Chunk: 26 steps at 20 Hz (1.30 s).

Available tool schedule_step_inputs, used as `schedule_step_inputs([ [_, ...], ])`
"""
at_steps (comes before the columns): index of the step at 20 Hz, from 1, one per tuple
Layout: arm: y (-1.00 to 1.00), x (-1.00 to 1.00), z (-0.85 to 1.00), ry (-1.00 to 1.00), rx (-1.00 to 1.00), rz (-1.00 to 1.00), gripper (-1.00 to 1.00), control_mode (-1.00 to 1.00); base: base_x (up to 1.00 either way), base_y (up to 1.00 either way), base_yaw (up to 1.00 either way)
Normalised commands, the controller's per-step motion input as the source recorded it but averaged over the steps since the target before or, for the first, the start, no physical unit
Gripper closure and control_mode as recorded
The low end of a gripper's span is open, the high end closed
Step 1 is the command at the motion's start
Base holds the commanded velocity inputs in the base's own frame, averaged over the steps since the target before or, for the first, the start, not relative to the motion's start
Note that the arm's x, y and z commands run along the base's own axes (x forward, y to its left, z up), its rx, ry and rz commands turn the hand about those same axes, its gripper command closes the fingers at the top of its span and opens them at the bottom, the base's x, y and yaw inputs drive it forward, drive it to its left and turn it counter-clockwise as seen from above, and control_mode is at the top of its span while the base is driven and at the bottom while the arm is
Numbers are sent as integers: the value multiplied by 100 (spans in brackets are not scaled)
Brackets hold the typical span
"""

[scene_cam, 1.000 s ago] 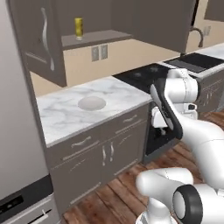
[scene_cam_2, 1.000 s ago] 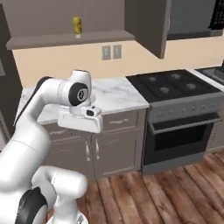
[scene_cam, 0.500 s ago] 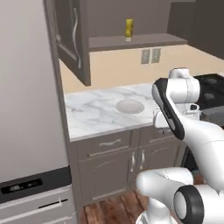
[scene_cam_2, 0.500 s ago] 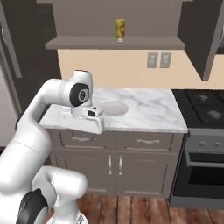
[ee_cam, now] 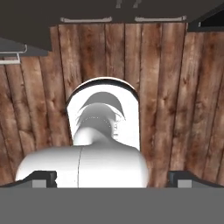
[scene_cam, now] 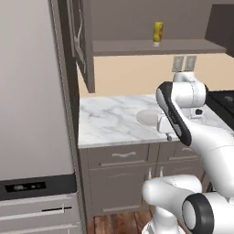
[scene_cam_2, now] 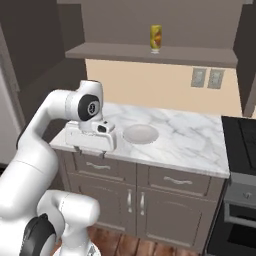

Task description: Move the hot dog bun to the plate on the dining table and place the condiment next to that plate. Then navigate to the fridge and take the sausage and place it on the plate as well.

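The grey fridge (scene_cam: 32, 114) stands tall at the left, door closed, beside the counter. My gripper (scene_cam: 168, 135) hangs folded in front of the robot at counter height and points down at the floor. In the right base view the gripper (scene_cam_2: 91, 150) sits just before the counter's edge. In the hand view the gripper (ee_cam: 113, 178) is open, its dark fingertips (ee_cam: 41, 178) wide apart with nothing between them. The hot dog bun, the plate and the sausage are out of view.
A marble counter (scene_cam: 114, 123) runs right of the fridge, with a pale round dish (scene_cam_2: 141, 133) on it. A yellow bottle (scene_cam: 158, 33) stands on the shelf above. A cabinet door (scene_cam: 77, 36) hangs open by the fridge. The stove (scene_cam_2: 242, 145) is at the right. Wooden floor (ee_cam: 175, 87) lies below.
The whole picture has shifted: the base has moved, so the stove slid off to the right and the fridge came in at the left. The arm keeps its folded pose, gripper still open.
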Motion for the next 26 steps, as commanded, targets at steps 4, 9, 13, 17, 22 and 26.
schedule_step_inputs([
  [4,0,0,0,0,0,0,-100,100,20,-56,5],
  [9,0,0,0,0,0,0,-100,100,18,-54,1],
  [13,0,0,0,0,0,0,-100,100,45,-30,1],
  [17,0,0,0,0,0,0,-100,100,66,-15,2],
  [22,0,0,0,0,0,0,-100,100,65,-13,1],
  [26,0,0,0,0,0,0,-100,100,36,-13,1],
])
